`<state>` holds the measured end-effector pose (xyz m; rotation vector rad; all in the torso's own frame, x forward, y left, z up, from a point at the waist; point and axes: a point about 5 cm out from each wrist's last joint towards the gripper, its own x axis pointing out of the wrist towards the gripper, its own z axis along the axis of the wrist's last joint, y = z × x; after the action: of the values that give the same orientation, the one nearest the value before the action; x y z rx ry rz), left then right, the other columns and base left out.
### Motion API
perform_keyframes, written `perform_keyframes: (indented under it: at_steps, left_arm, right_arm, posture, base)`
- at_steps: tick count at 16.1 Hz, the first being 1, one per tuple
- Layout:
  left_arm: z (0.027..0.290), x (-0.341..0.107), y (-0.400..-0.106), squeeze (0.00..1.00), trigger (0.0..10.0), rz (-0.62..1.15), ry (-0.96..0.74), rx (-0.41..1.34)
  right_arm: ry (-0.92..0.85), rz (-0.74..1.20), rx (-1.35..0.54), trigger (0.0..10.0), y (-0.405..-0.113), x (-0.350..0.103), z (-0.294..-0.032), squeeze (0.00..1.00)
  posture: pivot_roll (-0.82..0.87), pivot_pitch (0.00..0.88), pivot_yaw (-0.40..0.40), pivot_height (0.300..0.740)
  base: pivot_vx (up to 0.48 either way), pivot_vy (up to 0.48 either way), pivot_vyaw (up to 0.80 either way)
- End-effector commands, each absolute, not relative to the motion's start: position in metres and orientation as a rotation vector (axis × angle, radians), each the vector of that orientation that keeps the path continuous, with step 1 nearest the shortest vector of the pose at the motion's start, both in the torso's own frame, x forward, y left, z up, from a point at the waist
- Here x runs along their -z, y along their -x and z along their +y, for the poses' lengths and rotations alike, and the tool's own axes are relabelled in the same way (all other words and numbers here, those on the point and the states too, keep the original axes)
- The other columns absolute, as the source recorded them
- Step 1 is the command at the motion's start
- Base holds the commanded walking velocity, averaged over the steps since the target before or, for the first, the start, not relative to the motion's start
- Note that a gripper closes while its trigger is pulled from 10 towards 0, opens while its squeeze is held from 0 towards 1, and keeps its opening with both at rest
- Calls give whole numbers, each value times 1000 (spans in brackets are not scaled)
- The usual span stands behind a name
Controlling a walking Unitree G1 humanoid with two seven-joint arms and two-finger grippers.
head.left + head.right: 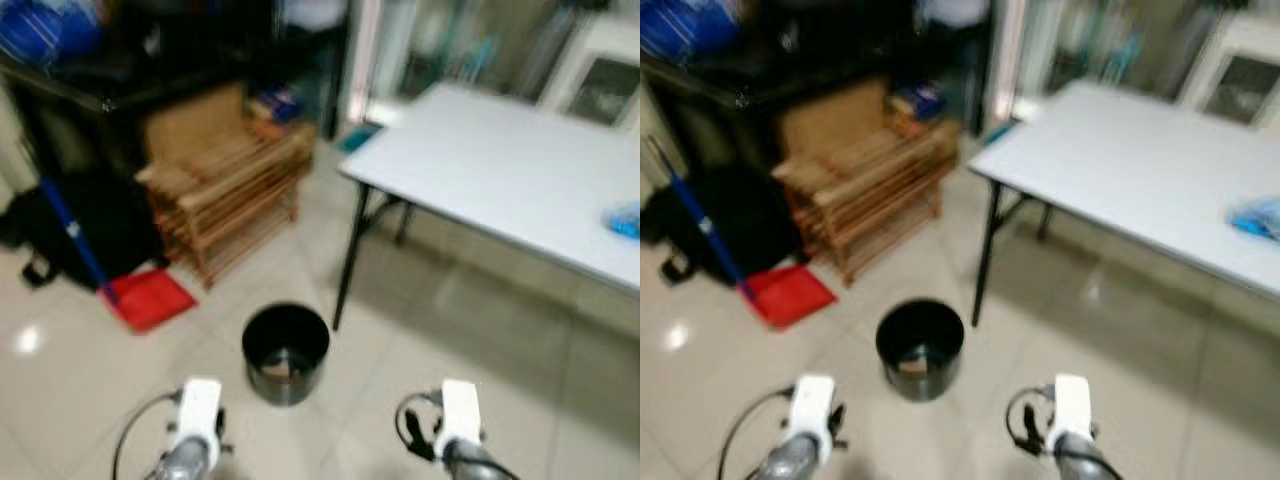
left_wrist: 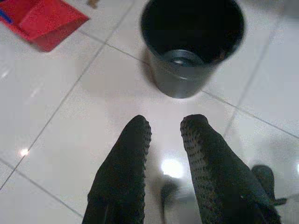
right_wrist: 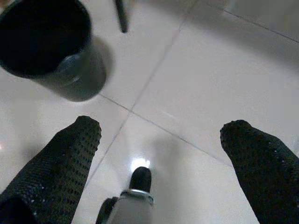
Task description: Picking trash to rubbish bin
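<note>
1. I saw the black rubbish bin (image 1: pixel 286 352) standing upright on the tiled floor (image 1: pixel 90 380), just beside the near leg of the white bench (image 1: pixel 500 170).
2. Something pale lay at the bin's bottom; I could not tell what.
3. A blue scrap of trash (image 1: pixel 624 222) lay on the bench near its right edge, well apart from the bin.
4. My left hand (image 2: pixel 166 128) hung over the floor near the bin, fingers narrowly parted, holding nothing.
5. My right hand (image 3: pixel 161 128) hung beside the bin, spread wide, empty.
6. A red dustpan (image 1: pixel 148 298) lay left of the bin.
</note>
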<state>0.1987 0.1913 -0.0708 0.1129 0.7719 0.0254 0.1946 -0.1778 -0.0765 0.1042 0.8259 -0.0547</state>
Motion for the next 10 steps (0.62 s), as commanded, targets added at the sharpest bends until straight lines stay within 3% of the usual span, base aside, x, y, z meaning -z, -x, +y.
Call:
perform_keyframes:
  at_steps: [1, 7, 10]
  left_arm:
    - [198, 68, -202, 0, 10000, 758, -125, -39]
    - [198, 67, -204, 0, 10000, 759, -146, -57]
    - [199, 67, -204, 0, 10000, 758, -135, -69]
  right_arm:
    - [-122, 824, 60, 10000, -196, 76, -176, 0]
    - [-123, 832, 61, 10000, -196, 76, -176, 0]
    - [-125, 841, 53, 10000, -196, 76, -175, 0]
  posture:
    - [6, 35, -72, 740]
    - [2, 48, -80, 740]
    - [5, 49, -84, 740]
  base:
    - [0, 0, 0]
    - [0, 0, 0]
    - [0, 0, -796]
